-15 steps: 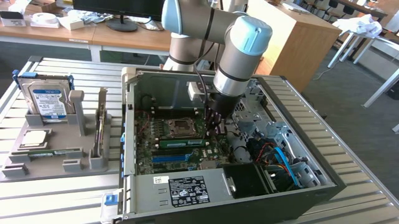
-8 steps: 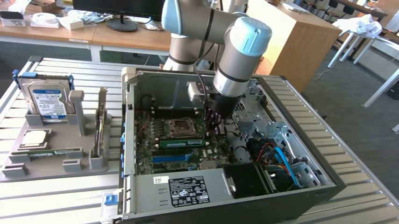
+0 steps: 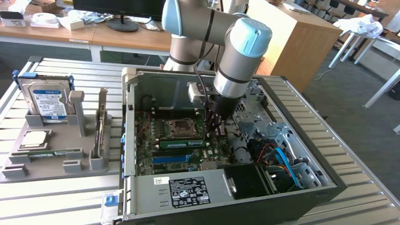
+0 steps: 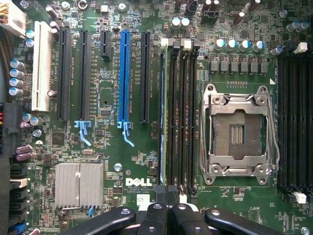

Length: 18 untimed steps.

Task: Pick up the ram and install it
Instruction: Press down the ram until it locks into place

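The ram (image 3: 181, 143) is a narrow green stick standing on edge in a black memory slot of the motherboard, inside the open computer case. In the wrist view the ram (image 4: 163, 122) shows edge-on in the slot farthest from the empty processor socket (image 4: 238, 129). My gripper (image 3: 214, 126) hangs low in the case, just beside the ram's end at the exterior view's right. Its black fingers (image 4: 154, 218) are pressed together with nothing between them, and the gripper (image 4: 167, 208) sits in line with the ram's near end. Contact with the stick cannot be told.
A long blue slot (image 4: 124, 73) and black card slots lie beside the memory slots. The case walls (image 3: 128, 140) ring the board, with cables and drive bays at the exterior view's right. A grey holder (image 3: 56, 136) outside holds a hard drive (image 3: 47, 101), a silver chip (image 3: 34, 138) and another green stick (image 3: 53, 153).
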Each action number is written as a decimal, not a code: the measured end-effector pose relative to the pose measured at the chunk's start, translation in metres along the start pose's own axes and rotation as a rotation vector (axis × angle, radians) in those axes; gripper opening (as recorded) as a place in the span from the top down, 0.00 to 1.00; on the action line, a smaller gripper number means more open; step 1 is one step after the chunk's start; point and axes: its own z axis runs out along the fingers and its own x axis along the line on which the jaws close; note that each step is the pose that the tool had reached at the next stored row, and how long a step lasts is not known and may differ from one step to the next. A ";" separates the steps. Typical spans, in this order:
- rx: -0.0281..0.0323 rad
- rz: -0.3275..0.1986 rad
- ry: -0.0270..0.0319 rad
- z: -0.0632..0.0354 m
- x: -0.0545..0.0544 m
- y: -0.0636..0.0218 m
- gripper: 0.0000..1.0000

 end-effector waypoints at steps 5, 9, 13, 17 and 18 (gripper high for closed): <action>0.0007 0.000 0.0000 0.0020 0.000 -0.0001 0.90; 0.0008 0.000 0.0001 0.0025 0.000 -0.0001 0.90; 0.0009 0.000 -0.0005 0.0033 0.000 -0.0001 0.90; 0.0007 0.000 0.0001 0.0040 0.000 -0.0001 0.90; 0.0008 0.000 0.0002 0.0040 0.000 -0.0001 0.90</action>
